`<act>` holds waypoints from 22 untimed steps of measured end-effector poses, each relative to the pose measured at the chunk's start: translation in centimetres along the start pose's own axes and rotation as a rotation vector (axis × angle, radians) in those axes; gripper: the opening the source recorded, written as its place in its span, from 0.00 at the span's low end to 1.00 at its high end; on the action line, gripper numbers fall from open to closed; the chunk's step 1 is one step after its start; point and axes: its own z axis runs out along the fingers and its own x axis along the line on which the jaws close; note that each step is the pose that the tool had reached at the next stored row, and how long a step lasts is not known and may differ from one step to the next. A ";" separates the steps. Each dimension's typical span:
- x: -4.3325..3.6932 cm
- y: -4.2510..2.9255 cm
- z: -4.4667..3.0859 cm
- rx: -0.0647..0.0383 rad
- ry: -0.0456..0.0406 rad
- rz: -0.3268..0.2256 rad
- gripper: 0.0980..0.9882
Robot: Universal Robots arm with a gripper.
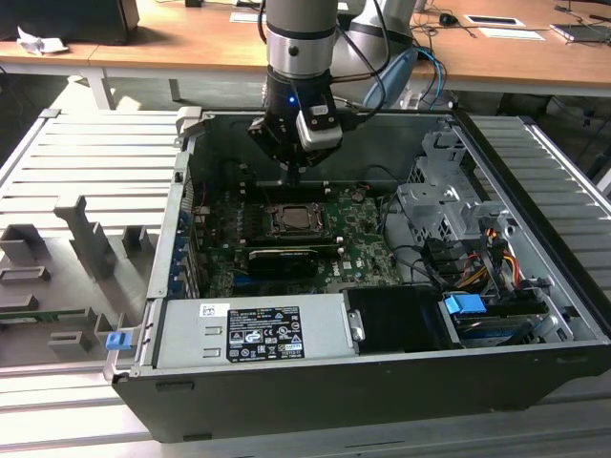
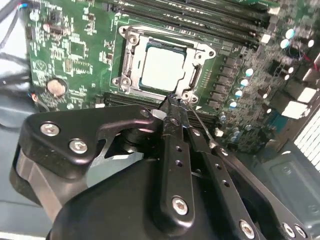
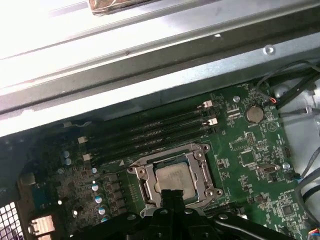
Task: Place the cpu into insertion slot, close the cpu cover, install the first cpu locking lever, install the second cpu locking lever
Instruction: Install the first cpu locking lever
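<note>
The cpu (image 2: pixel 161 67) lies silvery face up in the insertion slot (image 2: pixel 131 80) on the green circuit board. The cpu cover (image 2: pixel 131 46) lies flat around it as a metal frame. My gripper (image 2: pixel 174 100) hangs over the socket's near corner with its fingers (image 2: pixel 172 145) pressed together, and I see nothing between them. A thin metal rod (image 2: pixel 199 122) runs beside the fingers at that corner. In the first wrist view the cpu (image 3: pixel 175 177) sits just past my gripper (image 3: pixel 170 194). In the exterior view my gripper (image 1: pixel 291 172) hovers above the insertion slot (image 1: pixel 296 219).
The board lies inside an open computer case (image 1: pixel 535 248). Long memory slots (image 3: pixel 150 132) run beside the socket. A long black card (image 1: pixel 284 258) stands in front of it, with a grey power supply (image 1: pixel 258 329) nearer. Cables and a drive cage (image 1: pixel 449 219) fill the exterior view's right.
</note>
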 end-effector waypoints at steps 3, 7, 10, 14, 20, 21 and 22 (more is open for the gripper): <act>0.00 0.00 0.07 -0.001 0.0022 -0.057 0.01; 0.06 -0.03 0.28 0.000 0.0089 -0.107 0.01; 0.13 -0.05 0.52 0.001 0.0151 -0.142 0.01; 0.14 -0.07 0.86 0.001 0.0187 -0.238 0.01; 2.08 -0.58 1.15 0.000 0.0213 -0.339 0.01; 2.53 -0.69 1.15 0.000 0.0210 -0.339 0.01; 2.95 -0.80 1.16 0.000 0.0206 -0.339 0.01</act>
